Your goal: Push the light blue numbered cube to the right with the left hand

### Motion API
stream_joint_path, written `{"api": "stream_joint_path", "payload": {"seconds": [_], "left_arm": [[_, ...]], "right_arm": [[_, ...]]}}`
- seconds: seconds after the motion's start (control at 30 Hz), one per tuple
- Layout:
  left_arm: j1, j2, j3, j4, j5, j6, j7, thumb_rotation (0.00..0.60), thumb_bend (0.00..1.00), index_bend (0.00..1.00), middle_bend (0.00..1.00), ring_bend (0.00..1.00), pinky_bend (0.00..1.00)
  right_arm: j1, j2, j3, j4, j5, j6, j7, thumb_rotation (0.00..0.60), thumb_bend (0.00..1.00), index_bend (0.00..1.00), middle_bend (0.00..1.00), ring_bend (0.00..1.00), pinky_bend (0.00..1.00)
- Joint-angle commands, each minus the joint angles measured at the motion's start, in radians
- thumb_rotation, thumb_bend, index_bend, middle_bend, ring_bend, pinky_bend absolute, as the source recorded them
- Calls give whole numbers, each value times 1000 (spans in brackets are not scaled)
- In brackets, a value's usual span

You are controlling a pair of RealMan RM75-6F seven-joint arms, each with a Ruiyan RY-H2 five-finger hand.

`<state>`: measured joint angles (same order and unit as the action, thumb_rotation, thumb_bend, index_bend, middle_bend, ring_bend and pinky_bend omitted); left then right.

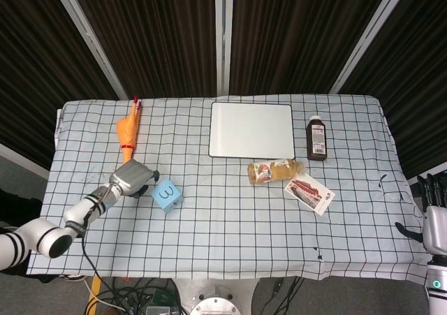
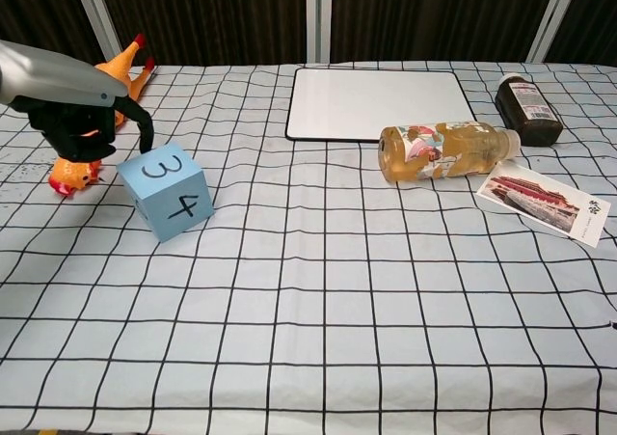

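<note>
The light blue numbered cube (image 1: 166,195) (image 2: 166,190) sits on the checkered cloth at the left, showing 3 on top and 4 in front. My left hand (image 1: 133,179) (image 2: 82,117) is just to the left of it, silver back up and dark fingers bent downward, holding nothing. One fingertip (image 2: 146,141) hangs at the cube's upper left edge; I cannot tell whether it touches. My right hand (image 1: 436,221) is off the table's right edge, fingers upright and apart, empty.
An orange rubber chicken (image 1: 128,130) (image 2: 75,173) lies behind and left of my left hand. A white board (image 1: 251,130), a lying tea bottle (image 1: 274,170), a dark bottle (image 1: 317,139) and a picture card (image 1: 309,193) lie to the right.
</note>
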<state>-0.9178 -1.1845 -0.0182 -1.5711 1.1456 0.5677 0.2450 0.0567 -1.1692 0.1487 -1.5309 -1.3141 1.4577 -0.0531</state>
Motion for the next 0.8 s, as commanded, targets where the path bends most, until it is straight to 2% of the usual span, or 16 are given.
{"api": "stream_joint_path", "payload": {"seconds": [0.03, 0.8], "left_arm": [[-1, -4, 2, -3, 4, 1, -2, 600, 531, 329, 798, 793, 729], [-30, -52, -11, 17, 58, 22, -19, 600, 531, 323, 791, 789, 729]], "right_arm": [[-1, -1, 0, 2, 1, 1, 2, 600, 0, 0, 0, 0, 0], [0, -2, 0, 9, 12, -11, 3, 600, 0, 0, 0, 0, 0]]}}
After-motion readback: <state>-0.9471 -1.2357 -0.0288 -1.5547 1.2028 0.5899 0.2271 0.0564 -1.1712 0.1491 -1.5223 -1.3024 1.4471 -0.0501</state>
